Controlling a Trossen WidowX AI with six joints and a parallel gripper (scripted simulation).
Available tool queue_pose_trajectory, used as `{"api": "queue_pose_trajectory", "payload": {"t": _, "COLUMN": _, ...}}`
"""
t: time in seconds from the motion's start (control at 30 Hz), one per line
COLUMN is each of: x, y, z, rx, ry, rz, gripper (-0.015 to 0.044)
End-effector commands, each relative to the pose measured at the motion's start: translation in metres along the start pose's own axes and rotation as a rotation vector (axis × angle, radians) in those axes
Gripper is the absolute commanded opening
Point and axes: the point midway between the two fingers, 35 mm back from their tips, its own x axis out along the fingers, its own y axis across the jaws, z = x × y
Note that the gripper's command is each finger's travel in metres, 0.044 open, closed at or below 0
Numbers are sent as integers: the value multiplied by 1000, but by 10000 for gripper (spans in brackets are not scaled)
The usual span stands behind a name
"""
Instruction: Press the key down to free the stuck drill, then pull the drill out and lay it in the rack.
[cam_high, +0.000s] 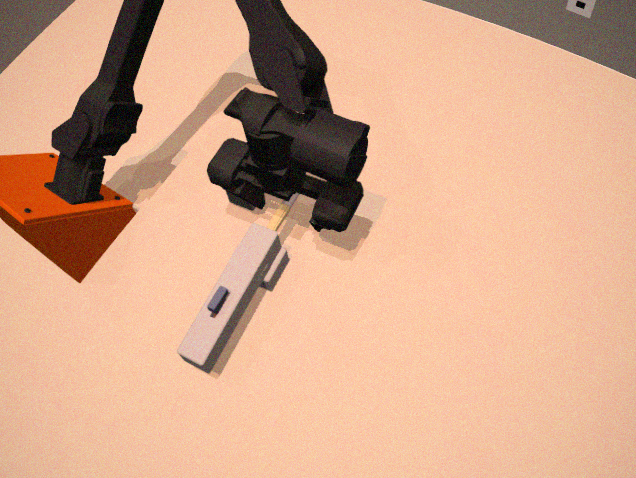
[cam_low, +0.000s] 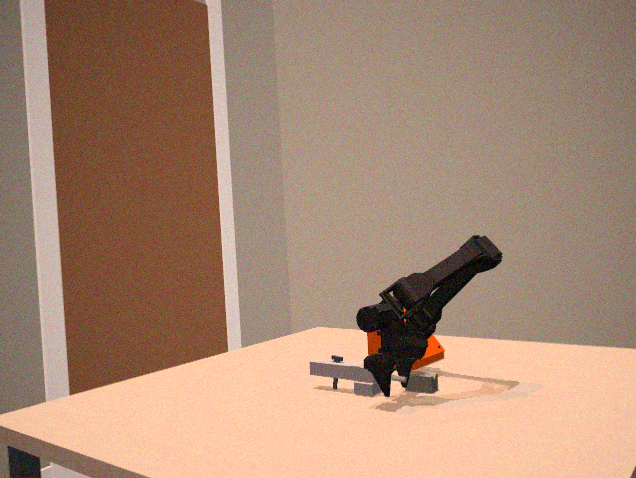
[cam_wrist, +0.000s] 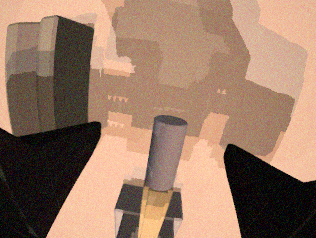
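Open gap either side of drill (cam_wrist: 165, 152) between spread fingers. Rack (cam_wrist: 47, 74) standing just beyond, left. Grey housing (cam_high: 231, 292) holding the drill's near end.
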Motion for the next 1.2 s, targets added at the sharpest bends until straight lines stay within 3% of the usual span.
{"api": "queue_pose_trajectory", "payload": {"t": 0.0, "x": 0, "y": 0, "z": 0, "rx": -1, "ry": 0, "rz": -1, "gripper": 335}}
{"api": "queue_pose_trajectory", "payload": {"t": 0.37, "x": 0, "y": 0, "z": 0, "rx": -1, "ry": 0, "rz": -1, "gripper": 46}}
{"api": "queue_pose_trajectory", "payload": {"t": 0.6, "x": 0, "y": 0, "z": 0, "rx": -1, "ry": 0, "rz": -1, "gripper": 0}}
{"api": "queue_pose_trajectory", "payload": {"t": 1.17, "x": -3, "y": 1, "z": 9, "rx": -3, "ry": 5, "rz": 3, "gripper": 0}}
